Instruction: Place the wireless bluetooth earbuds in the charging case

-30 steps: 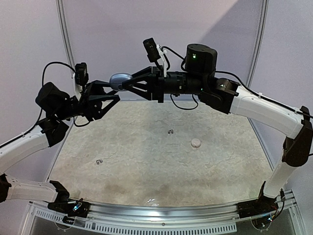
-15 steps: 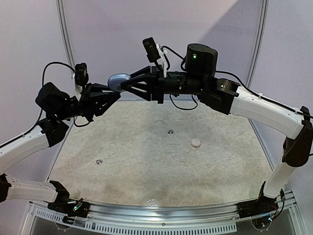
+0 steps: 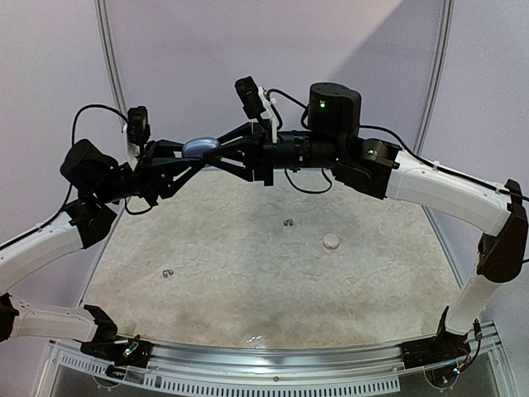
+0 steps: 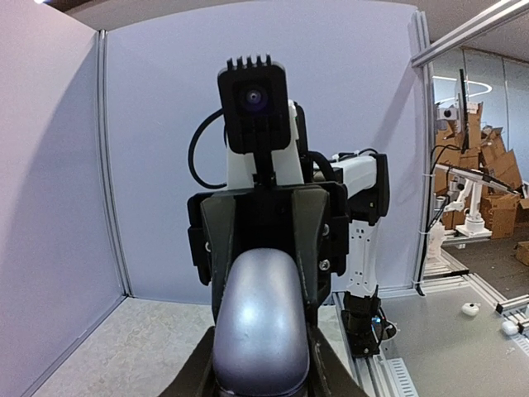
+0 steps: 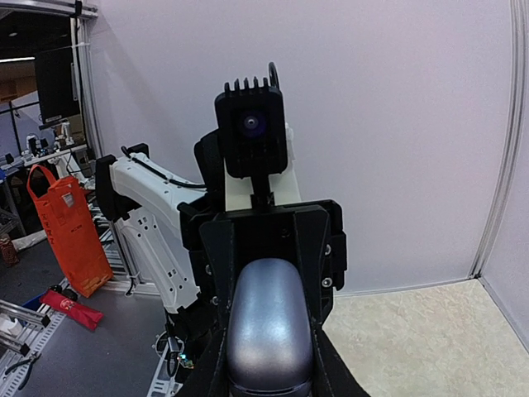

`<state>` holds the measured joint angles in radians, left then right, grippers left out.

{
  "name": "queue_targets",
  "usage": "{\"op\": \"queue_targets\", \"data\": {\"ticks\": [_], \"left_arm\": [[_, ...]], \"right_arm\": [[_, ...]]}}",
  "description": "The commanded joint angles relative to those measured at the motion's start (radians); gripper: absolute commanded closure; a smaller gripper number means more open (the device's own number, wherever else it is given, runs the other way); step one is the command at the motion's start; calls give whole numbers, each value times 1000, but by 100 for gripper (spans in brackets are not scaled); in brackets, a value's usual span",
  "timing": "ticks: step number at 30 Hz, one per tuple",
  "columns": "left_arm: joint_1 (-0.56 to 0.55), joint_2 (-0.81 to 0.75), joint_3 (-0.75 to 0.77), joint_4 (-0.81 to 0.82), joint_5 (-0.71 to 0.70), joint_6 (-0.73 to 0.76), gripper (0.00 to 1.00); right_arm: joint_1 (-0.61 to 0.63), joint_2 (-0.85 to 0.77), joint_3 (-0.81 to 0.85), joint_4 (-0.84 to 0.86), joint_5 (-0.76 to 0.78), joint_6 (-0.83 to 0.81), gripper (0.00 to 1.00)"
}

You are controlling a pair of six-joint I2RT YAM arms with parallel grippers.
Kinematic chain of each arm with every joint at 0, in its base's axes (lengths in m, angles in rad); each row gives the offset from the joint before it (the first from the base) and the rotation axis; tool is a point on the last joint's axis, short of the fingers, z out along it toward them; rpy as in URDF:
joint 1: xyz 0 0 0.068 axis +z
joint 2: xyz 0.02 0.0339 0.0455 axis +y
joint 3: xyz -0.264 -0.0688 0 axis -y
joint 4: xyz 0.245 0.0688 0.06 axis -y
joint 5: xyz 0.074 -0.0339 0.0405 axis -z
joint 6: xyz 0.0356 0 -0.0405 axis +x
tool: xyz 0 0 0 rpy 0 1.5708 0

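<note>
A blue-grey oval charging case (image 3: 201,146) hangs in mid-air above the table's far left, closed. My right gripper (image 3: 212,151) is shut on it from the right. My left gripper (image 3: 190,157) is part open around it from the left, facing the right one. The left wrist view shows the case (image 4: 260,322) between my own fingers, with the right gripper on its far end. The right wrist view shows the case (image 5: 269,327) the same way. Two tiny dark earbud pieces lie on the table, one mid-table (image 3: 288,222) and one at the left (image 3: 168,274). The whitish pieces are not clearly visible.
A small white round object (image 3: 331,241) lies on the speckled table (image 3: 248,281) right of centre. A grey back wall and metal frame posts (image 3: 110,66) enclose the table. A metal rail (image 3: 273,360) runs along the near edge.
My left gripper was open wide beside the case and has partly closed around it. The right gripper has lowered slightly with the case.
</note>
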<state>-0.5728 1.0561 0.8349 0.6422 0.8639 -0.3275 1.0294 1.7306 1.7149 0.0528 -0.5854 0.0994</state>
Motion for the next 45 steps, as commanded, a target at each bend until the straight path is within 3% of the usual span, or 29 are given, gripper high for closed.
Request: {"op": "queue_targets", "data": {"ticks": [1, 5, 13, 17, 23, 25, 26, 27, 30, 33, 36, 45], "left_arm": [[-10, -2, 0, 6, 2, 27, 65], [-10, 0, -2, 3, 3, 28, 58], [-10, -2, -1, 9, 6, 27, 61], [-10, -1, 1, 11, 9, 26, 73], [-10, -2, 1, 11, 4, 25, 100], [-10, -3, -1, 11, 1, 24, 100], [-10, -4, -2, 11, -1, 24, 100], [-9, -4, -3, 10, -4, 23, 100], [-9, -11, -8, -8, -23, 46, 100], [-10, -14, -10, -49, -12, 142, 100], [-10, -10, 15, -102, 14, 268, 100], [-15, -5, 46, -211, 99, 473, 100]], "right_arm": [[5, -11, -8, 22, 22, 22, 100], [5, -15, 1, 60, 11, 29, 100], [5, -14, -4, 48, 16, 29, 100], [5, -14, -6, 41, 21, 24, 100], [5, -10, -8, 24, 31, 16, 100], [6, -11, -10, 15, 38, 13, 100], [6, -11, -11, 7, 44, 12, 98], [5, -10, -11, -5, 57, 10, 89], [5, -13, 1, -69, 120, 6, 50], [5, -21, 25, -148, 218, -8, 34], [5, -16, 44, -201, 288, -25, 29], [5, -12, 86, -231, 315, -32, 29]]}}
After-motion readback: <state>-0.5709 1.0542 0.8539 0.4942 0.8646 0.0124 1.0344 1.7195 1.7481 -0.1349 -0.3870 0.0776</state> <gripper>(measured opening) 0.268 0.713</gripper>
